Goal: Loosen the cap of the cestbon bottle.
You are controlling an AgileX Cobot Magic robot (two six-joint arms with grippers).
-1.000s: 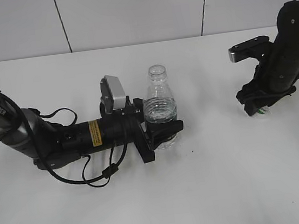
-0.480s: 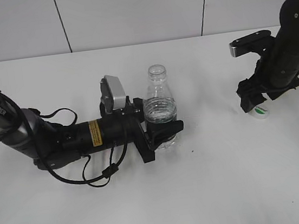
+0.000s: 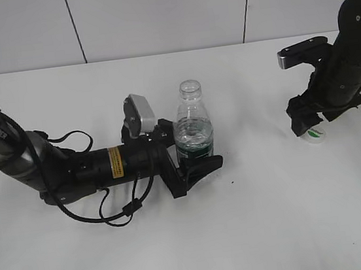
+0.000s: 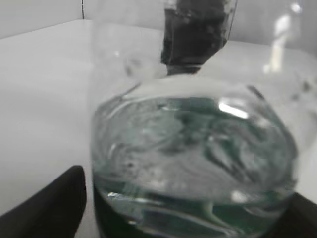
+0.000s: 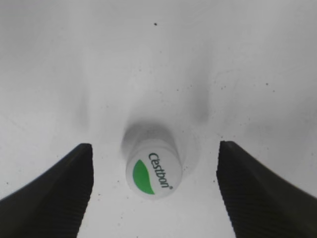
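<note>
The cestbon bottle (image 3: 194, 136) stands upright at the table's middle with its neck bare and its green label band showing. It fills the left wrist view (image 4: 193, 148). My left gripper (image 3: 196, 158) lies low around the bottle's base with its jaws spread; the left finger (image 4: 54, 206) stands clear of the bottle wall. The white cap (image 3: 314, 134) with its green leaf mark lies on the table at the right. In the right wrist view the cap (image 5: 152, 171) sits loose between the wide-open fingers of my right gripper (image 5: 153, 198), which hovers just above it (image 3: 308, 124).
The white table (image 3: 276, 215) runs to a panelled grey wall at the back. The left arm and its cables (image 3: 72, 168) lie low across the table's left side. The right arm (image 3: 348, 48) stands at the right edge.
My right gripper has opened and left the cap lying there. My left gripper's jaws have spread off the bottle, and the bottle's green label now shows.
</note>
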